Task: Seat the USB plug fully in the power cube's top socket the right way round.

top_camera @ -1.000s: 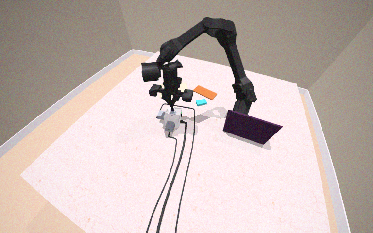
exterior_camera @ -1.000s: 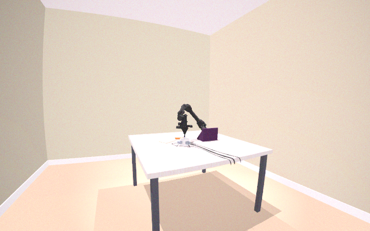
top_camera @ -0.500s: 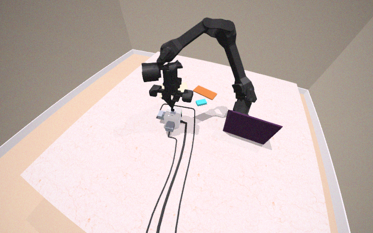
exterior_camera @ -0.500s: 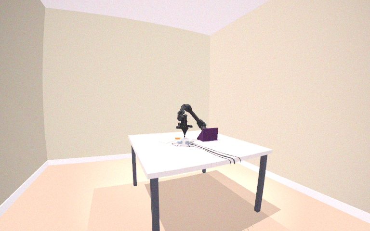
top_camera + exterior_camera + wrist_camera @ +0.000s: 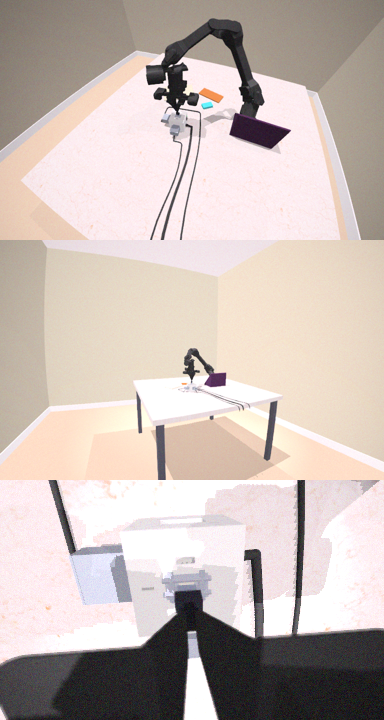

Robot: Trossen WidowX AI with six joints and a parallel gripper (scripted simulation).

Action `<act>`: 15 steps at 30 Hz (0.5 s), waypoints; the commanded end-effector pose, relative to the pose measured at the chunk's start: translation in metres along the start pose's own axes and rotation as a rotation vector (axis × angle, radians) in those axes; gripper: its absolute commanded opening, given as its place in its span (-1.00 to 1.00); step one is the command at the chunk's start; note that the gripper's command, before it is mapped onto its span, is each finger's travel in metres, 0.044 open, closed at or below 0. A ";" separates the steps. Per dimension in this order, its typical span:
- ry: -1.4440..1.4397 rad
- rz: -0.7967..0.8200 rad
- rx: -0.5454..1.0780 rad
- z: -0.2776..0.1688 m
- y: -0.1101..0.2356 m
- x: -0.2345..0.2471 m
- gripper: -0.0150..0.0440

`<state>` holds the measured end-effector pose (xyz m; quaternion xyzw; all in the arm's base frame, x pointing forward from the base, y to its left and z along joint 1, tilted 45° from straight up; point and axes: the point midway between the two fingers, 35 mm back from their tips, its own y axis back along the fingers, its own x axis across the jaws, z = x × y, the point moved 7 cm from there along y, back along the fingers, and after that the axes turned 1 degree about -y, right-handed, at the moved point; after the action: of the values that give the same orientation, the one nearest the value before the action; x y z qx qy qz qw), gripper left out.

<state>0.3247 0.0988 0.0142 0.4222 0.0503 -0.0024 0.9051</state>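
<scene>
On the tabletop (image 5: 254, 198) stands one white power cube (image 5: 178, 121). Three plugs are counted on it: one USB plug (image 5: 188, 600) on its top face and two grey plugs on its sides, one (image 5: 165, 118) on the far-left face and one (image 5: 175, 129) on the near face. Three dark cables (image 5: 181, 175) run from the cube toward the near edge. There is one orange flat card (image 5: 210, 95), one small cyan block (image 5: 207, 105) and one purple wedge-shaped panel (image 5: 258, 131). One arm (image 5: 226, 36) carries one tool (image 5: 177, 108).
</scene>
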 end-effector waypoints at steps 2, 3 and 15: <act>0.003 -0.002 0.002 0.000 -0.001 0.000 -0.49; 0.003 -0.002 0.002 0.000 -0.001 0.000 -0.49; 0.003 -0.002 0.002 0.000 -0.003 0.000 -0.49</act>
<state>0.3246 0.0976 0.0128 0.4226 0.0504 -0.0027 0.9049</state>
